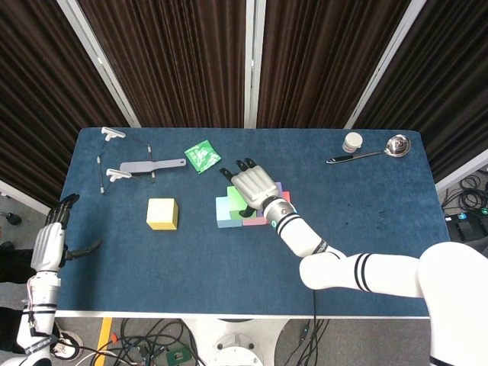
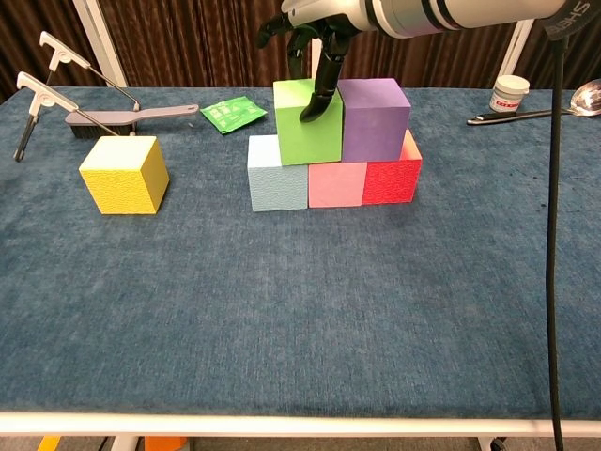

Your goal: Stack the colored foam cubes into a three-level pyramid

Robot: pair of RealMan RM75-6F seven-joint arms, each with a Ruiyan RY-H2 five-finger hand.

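Note:
Three cubes form a row on the blue table (image 2: 300, 310): light blue (image 2: 277, 176), pink (image 2: 336, 184) and red (image 2: 392, 178). On top sit a purple cube (image 2: 374, 120) and a green cube (image 2: 305, 127), side by side and touching. My right hand (image 2: 315, 23) reaches down over the green cube and grips it, its thumb (image 2: 315, 101) on the near face. From the head view the right hand (image 1: 252, 185) covers most of the green cube (image 1: 234, 200). A yellow cube (image 2: 124, 175) stands alone to the left. My left hand (image 1: 50, 242) hangs empty off the table's left edge, fingers apart.
A grey brush with wire-handled tools (image 2: 89, 117) lies at the back left, and a green packet (image 2: 233, 113) lies behind the stack. A white jar (image 2: 508, 94) and a metal ladle (image 2: 526, 113) sit at the back right.

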